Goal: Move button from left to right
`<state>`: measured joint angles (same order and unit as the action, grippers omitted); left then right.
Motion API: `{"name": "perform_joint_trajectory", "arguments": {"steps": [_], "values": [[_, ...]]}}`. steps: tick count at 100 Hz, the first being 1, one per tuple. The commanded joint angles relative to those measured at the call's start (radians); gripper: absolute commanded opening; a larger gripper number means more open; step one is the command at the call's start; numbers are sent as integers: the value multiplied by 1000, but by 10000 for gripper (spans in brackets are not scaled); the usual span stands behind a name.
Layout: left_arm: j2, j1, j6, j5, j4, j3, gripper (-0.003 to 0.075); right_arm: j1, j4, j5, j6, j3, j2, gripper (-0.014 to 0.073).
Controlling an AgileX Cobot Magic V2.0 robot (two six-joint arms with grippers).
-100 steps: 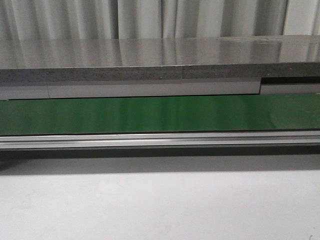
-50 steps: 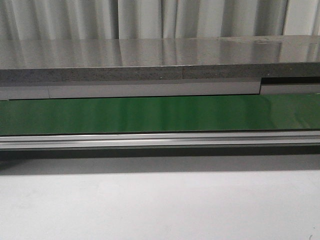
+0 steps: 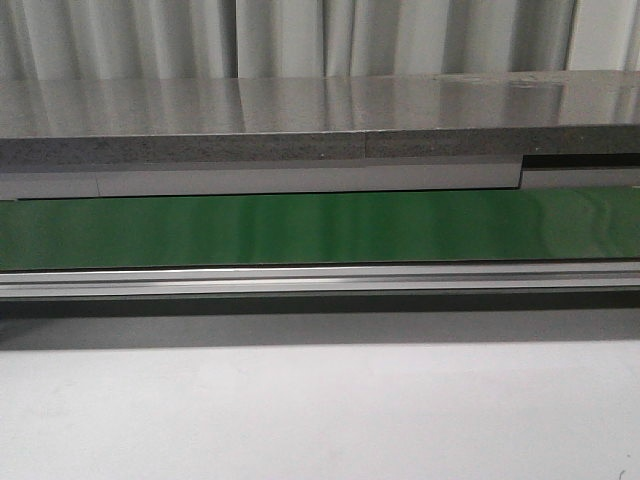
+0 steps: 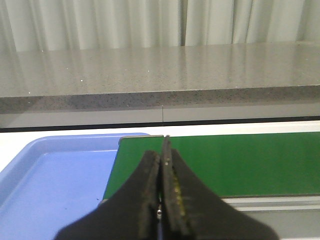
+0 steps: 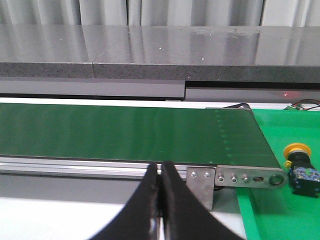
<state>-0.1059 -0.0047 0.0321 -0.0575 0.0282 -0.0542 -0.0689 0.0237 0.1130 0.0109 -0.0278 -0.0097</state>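
Pale curtains (image 3: 300, 40) behind grey counter (image 3: 300, 110)

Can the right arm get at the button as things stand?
Probably yes. The button lies on its side on the green mat, past the end of the conveyor, with nothing over or against it. The right gripper is shut, so it would have to open first.

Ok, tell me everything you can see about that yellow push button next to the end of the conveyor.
The button shows only in the right wrist view. It has a round yellow-orange mushroom cap on a black blocky body with small light-coloured marks on its upper face. It looks like plastic. It lies tipped over, cap pointing away from the camera, on a bright green surface beside the conveyor's metal end bracket, apart from it. Nothing grips or touches it.
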Motion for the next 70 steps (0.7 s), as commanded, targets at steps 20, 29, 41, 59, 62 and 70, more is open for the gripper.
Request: {"name": "perform_joint_trajectory", "arguments": {"steps": [20,29,41,59,62,70], "values": [[143,-11,-75,83,-18,108,-20,10,-7,-88,2,14,-21,-67],[142,-11,-75,65,-22,108,-20,10,-7,-87,2,14,-21,-67],[142,-11,-75,70,-28,108,-20,10,-7,-87,2,14,-21,-67],[142,-11,-75,70,-28,108,-20,10,-7,-87,2,14,-21,-67],[142,-11,-75,70,-28,108,-20,10,-7,-87,2,14,-21,-67],[142,-11,-75,70,-28,108,-20,10,-7,-87,2,14,-21,-67]]}}
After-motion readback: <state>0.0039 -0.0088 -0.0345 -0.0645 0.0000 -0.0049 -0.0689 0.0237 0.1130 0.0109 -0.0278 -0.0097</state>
